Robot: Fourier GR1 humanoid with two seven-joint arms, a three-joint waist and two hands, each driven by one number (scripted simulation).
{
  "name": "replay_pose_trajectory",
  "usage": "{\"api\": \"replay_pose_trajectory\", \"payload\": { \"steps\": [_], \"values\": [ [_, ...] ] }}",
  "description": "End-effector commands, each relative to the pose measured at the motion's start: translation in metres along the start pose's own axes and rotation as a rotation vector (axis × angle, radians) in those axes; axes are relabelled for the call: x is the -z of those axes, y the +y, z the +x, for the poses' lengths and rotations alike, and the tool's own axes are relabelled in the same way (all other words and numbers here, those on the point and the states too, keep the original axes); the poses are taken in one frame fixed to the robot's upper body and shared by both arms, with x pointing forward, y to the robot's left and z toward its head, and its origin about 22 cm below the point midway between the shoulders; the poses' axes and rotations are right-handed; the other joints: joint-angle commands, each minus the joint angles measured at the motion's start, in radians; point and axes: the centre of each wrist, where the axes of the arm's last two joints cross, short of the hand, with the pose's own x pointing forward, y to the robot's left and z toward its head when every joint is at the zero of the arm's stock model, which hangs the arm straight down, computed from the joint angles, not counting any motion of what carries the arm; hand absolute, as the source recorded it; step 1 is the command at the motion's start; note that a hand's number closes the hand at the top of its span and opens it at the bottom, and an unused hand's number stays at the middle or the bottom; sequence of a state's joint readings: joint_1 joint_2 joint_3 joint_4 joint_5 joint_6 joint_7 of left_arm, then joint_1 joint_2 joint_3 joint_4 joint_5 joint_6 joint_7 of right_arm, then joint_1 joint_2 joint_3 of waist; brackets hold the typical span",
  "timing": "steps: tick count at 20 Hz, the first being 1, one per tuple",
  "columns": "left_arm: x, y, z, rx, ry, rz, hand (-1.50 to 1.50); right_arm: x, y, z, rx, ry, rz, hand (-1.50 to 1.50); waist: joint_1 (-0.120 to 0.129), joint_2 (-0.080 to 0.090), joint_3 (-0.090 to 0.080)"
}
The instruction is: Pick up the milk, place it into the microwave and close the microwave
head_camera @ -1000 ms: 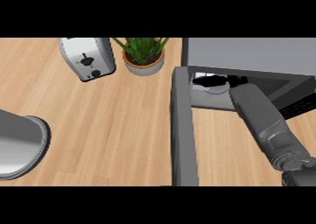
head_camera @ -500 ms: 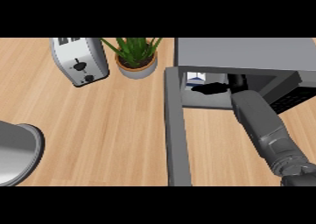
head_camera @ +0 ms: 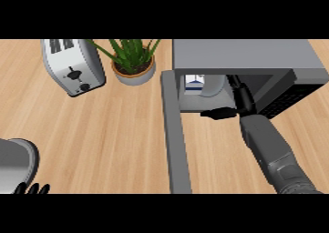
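Note:
The milk carton (head_camera: 202, 83), white with a blue label, stands inside the open grey microwave (head_camera: 247, 57) at the left of its cavity. My right hand (head_camera: 228, 111) reaches into the cavity from below. Its fingers (head_camera: 241, 93) lie straight along the carton's right side and its thumb points left, below the carton with a gap between them. The microwave door (head_camera: 175, 136) is swung open and runs down the view as a grey strip left of my right forearm. Only the fingertips of my left hand (head_camera: 32, 188) show at the lower left edge, straight and pointing up.
A silver toaster (head_camera: 72, 66) stands at the top left, with a potted green plant (head_camera: 133, 61) between it and the microwave. A grey round pot (head_camera: 8, 164) sits at the left edge, just above my left hand. Bare wooden counter (head_camera: 113, 132) lies between pot and door.
The view has shifted, so the microwave, toaster and plant sit lower and more to the left. My right hand has drawn back toward the front of the cavity beside the carton.

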State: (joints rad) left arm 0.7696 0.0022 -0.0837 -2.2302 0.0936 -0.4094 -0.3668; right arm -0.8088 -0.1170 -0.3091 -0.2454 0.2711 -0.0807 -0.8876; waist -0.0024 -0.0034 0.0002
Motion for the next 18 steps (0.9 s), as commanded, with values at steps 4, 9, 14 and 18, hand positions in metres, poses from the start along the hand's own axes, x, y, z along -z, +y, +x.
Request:
{"api": "replay_pose_trajectory", "payload": {
  "steps": [4,9,14,18],
  "values": [
    [0.025,-0.024,0.002,-0.018,0.022,-0.06,-1.5,-0.042,0.024,-0.016,0.067,0.028,0.014,-1.5,-0.03,-0.01,-0.002],
    [0.053,-0.027,-0.021,-0.011,0.093,-0.164,1.5,-0.08,-0.005,-0.027,0.155,0.013,0.054,-1.5,-0.061,-0.011,-0.003],
    [0.068,-0.047,-0.025,0.034,0.123,-0.229,1.5,-0.104,-0.022,-0.015,0.143,-0.004,0.036,-1.5,-0.058,-0.013,-0.003],
    [0.08,-0.055,-0.039,0.052,0.164,-0.264,1.5,-0.153,-0.042,-0.006,0.143,-0.001,0.001,-1.5,-0.059,-0.011,-0.003]
  ]
}}
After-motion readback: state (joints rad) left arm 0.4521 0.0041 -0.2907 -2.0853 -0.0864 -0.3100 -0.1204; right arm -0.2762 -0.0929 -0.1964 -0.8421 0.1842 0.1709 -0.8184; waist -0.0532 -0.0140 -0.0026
